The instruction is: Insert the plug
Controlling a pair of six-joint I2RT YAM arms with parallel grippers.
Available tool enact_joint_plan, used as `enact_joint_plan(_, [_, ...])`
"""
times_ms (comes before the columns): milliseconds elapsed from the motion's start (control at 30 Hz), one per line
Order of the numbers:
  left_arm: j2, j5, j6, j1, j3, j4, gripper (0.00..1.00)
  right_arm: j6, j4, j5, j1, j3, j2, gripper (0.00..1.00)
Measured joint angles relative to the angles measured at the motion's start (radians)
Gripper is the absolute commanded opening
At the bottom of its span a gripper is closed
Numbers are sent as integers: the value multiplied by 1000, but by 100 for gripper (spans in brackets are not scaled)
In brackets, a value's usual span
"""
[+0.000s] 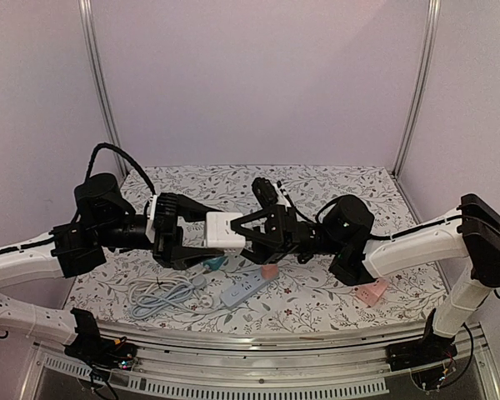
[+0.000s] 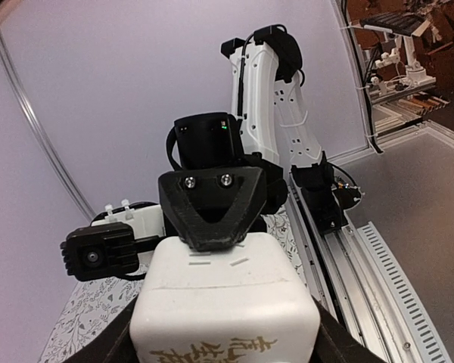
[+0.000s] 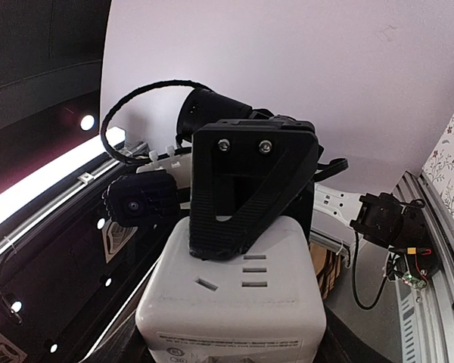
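Note:
A white cube socket adapter (image 1: 225, 231) hangs in the air above the table's middle, held from both sides. My left gripper (image 1: 202, 233) is shut on its left part. My right gripper (image 1: 248, 233) is shut on its right part. In the left wrist view the cube (image 2: 223, 295) sits between my own dark fingers, with the right gripper's black V-shaped finger (image 2: 209, 204) pressed on its far face. In the right wrist view the cube (image 3: 238, 299) shows several slots, with the left gripper's finger (image 3: 246, 189) on it. No plug shows clearly in either gripper.
A white power strip (image 1: 243, 289) lies on the floral table below the cube, its grey cable (image 1: 162, 298) coiled to the left. A teal item (image 1: 212, 265) and a small pink item (image 1: 269, 272) lie by it. A pink adapter (image 1: 369, 293) lies at the right.

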Motion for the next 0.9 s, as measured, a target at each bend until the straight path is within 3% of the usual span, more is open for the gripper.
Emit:
enact_joint_plan(133, [0, 0, -1, 0, 0, 1, 39, 3, 7, 0, 0, 0, 2, 0])
enact_joint_plan(300, [0, 0, -2, 0, 0, 0, 0, 12, 32, 0, 0, 0, 14, 0])
enact_joint_plan(467, [3, 0, -4, 0, 3, 2, 0, 14, 39, 0, 0, 0, 15, 0])
enact_joint_plan(500, [5, 0, -4, 0, 3, 2, 3, 14, 39, 0, 0, 0, 15, 0])
enact_joint_plan(600, [6, 0, -4, 0, 3, 6, 53, 14, 42, 0, -1, 0, 15, 0])
enact_joint_plan(633, [6, -1, -4, 0, 3, 7, 65, 14, 42, 0, -1, 0, 15, 0])
enact_joint_plan(700, [6, -1, -4, 0, 3, 7, 73, 15, 42, 0, -1, 0, 15, 0])
enact_joint_plan(900, [8, -8, 7, -1, 3, -2, 74, 16, 69, 16, 0, 0, 14, 0])
